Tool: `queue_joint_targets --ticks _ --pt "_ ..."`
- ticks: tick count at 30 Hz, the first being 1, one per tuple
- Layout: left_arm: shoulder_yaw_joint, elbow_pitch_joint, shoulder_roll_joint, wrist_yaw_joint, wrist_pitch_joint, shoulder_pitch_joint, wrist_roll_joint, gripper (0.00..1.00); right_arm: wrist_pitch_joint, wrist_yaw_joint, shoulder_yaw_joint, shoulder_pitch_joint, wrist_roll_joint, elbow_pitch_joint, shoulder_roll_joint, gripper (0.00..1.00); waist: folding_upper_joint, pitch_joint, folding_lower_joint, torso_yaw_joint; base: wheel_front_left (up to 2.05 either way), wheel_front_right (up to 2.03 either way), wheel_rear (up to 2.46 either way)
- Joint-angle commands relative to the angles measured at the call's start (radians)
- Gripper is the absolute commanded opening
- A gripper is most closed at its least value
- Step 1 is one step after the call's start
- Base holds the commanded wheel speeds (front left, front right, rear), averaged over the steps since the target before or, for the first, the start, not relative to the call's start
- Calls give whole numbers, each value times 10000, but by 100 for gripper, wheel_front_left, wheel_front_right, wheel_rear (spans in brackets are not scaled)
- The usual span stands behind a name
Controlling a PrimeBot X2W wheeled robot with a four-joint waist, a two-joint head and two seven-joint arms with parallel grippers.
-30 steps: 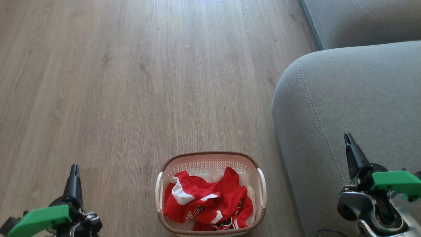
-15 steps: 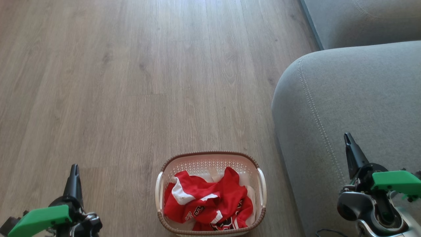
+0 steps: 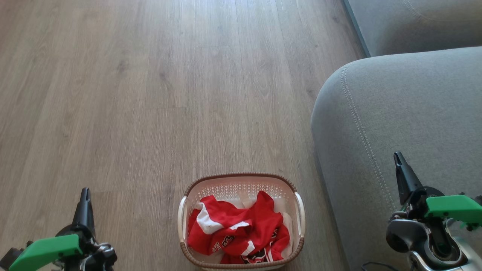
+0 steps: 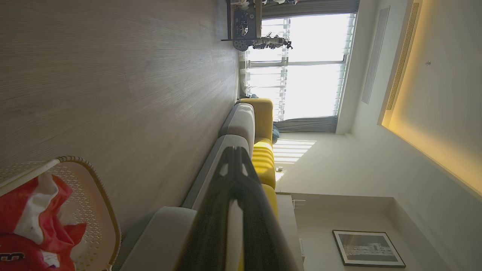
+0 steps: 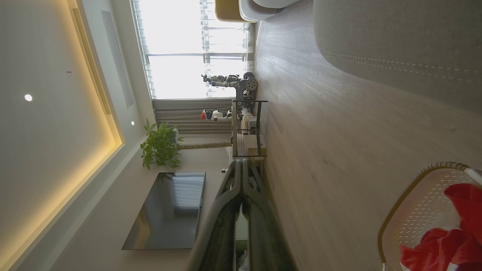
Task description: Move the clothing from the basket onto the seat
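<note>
The red clothing (image 3: 237, 233) with white trim lies bunched inside the cream basket (image 3: 241, 180), which stands on the wood floor at the bottom centre of the head view. To its right spreads the grey seat (image 3: 406, 105) with light double stitching. My left gripper (image 3: 85, 192) is shut at the lower left, well left of the basket and holding nothing. Over the seat's near edge at the lower right, my right gripper (image 3: 396, 156) is shut and empty too. The left wrist view catches the basket (image 4: 99, 195) and clothing (image 4: 34, 222); the right wrist view shows the basket (image 5: 414, 195) and clothing (image 5: 448, 241).
Wood plank floor (image 3: 150, 94) stretches ahead and to the left of the basket. A second grey cushion (image 3: 414, 22) lies at the top right. Far across the room stand a metal shelf rack (image 5: 246, 128), a potted plant (image 5: 160, 145) and a dark screen (image 5: 169, 210).
</note>
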Motion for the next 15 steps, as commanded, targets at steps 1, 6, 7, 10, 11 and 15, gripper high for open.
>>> queue_joint_targets --ticks 1,6,7,10,11,15 --pt "337 -358 102 -78 44 -381 -9 0 -79 83 122 -426 75 -362 -310 0 0 0 0 0 0 0 0" --pt "337 -358 102 -78 44 -381 -9 0 -81 83 124 -426 77 -363 -311 0 0 0 0 0 0 0 0" --pt "337 -358 102 -78 44 -381 -9 0 -81 83 125 -426 77 -363 -312 0 0 0 0 0 0 0 0" --pt "-1 -1 0 0 -1 0 1 100 0 0 5 0 0 0 -3 100 0 0 0 0 0 0 0" --pt "-16 112 -8 5 -7 10 2 100 1 -4 16 26 -6 102 45 100 0 0 0 0 0 0 0" --pt "-78 551 -69 1 -50 212 27 100 0 -5 143 299 -73 487 248 100 0 -3 0 1 0 0 0"
